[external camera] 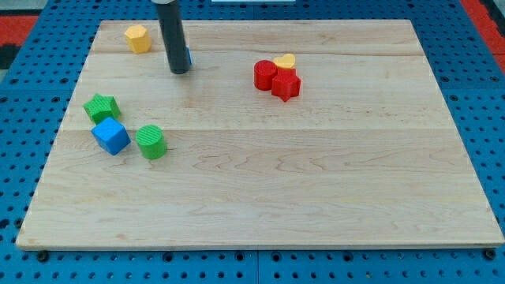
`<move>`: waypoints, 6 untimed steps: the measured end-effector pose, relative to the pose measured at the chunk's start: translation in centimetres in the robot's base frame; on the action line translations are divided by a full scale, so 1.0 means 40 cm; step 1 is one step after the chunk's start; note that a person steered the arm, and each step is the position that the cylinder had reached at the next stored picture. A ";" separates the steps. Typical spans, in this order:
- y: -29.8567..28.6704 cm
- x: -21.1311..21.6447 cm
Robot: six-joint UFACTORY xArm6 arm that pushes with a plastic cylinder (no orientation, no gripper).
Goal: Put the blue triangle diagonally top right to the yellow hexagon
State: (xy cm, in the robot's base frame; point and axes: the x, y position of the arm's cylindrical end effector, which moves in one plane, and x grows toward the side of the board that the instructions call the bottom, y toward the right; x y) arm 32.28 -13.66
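The yellow hexagon [138, 38] sits near the board's top left corner. My tip [180, 71] rests on the board to the hexagon's right and a little below it. The blue triangle [188, 57] is almost wholly hidden behind the rod; only a thin blue sliver shows at the rod's right edge, just above the tip. It lies to the right of the hexagon and slightly lower in the view.
A red cylinder [265, 74], a red star [286, 84] and a yellow heart [285, 61] cluster at the upper middle. A green star [102, 106], a blue cube [110, 136] and a green cylinder [151, 142] sit at the left. The wooden board [316, 189] lies on a blue pegboard.
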 end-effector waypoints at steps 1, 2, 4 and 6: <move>-0.077 -0.011; -0.088 -0.030; -0.085 -0.030; 0.134 -0.105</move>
